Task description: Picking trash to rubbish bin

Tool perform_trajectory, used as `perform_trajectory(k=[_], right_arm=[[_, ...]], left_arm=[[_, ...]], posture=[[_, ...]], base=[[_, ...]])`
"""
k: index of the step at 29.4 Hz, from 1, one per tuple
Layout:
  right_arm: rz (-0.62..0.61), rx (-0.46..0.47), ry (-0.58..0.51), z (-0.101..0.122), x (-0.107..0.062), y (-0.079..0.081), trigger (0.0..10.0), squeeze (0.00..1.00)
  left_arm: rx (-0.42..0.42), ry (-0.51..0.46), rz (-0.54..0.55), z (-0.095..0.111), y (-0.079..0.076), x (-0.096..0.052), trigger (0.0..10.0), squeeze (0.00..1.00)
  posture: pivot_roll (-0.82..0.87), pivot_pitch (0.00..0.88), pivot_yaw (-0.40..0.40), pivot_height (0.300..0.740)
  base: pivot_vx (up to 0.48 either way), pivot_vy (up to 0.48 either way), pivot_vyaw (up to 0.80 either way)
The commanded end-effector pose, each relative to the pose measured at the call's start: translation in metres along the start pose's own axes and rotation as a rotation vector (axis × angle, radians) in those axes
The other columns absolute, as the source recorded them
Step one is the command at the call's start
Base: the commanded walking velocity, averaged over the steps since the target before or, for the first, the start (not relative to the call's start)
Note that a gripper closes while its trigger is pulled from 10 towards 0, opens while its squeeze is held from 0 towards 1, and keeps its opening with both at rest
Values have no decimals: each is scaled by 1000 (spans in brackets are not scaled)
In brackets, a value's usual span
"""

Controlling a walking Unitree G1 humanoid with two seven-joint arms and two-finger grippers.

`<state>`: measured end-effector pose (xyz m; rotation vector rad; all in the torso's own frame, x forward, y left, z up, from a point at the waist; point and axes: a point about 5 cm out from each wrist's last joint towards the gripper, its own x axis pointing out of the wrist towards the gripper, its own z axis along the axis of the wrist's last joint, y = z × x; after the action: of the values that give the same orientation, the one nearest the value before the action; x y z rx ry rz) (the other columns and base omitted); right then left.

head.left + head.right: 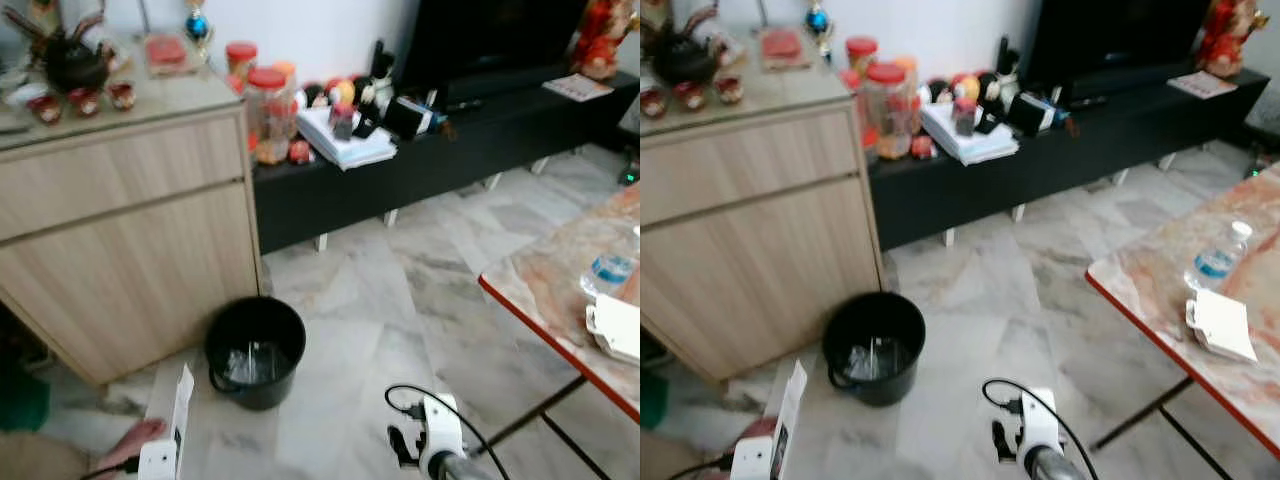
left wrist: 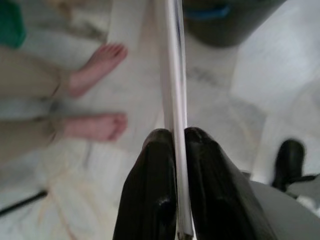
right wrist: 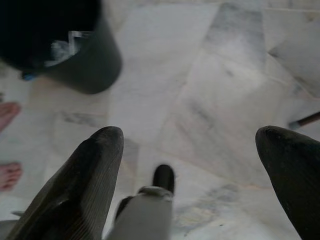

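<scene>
Left gripper [image 2: 179, 145] jaws clenched on a thin white, seemingly cardboard, box [image 2: 172, 75]; right gripper [image 3: 192, 140] jaws spread wide, empty.

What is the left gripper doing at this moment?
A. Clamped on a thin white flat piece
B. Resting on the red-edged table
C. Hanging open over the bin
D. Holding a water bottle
A: in the left wrist view the left gripper has both black fingers pressed against a thin white flat piece, held short of the black bin.

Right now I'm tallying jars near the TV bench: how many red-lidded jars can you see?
2. One red-lidded jar stands at the bench's left end beside the wooden cabinet; another is just behind it. Clutter may hide more.
</scene>
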<state>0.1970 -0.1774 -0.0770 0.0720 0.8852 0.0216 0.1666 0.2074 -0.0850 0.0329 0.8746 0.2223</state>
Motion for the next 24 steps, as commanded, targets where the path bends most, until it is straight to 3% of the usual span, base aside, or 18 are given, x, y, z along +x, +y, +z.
perform_trajectory(k=[1,9,24], right_arm=[[13,15,-14,4,1,5,10000,0],[63,-28,-42,15,4,14,10000,0],[92,-60,-65,25,6,21,10000,0]], left_arm=[[38,-43,8,8,6,1,10000,0],[59,-113,0,22,2,3,10000,0],[76,-137,-5,29,1,4,10000,0]], posture=[[76,68,-44,740],[81,70,-42,740],[81,69,-42,740]], base=[[442,0,0],[437,0,0],[425,0,0]])
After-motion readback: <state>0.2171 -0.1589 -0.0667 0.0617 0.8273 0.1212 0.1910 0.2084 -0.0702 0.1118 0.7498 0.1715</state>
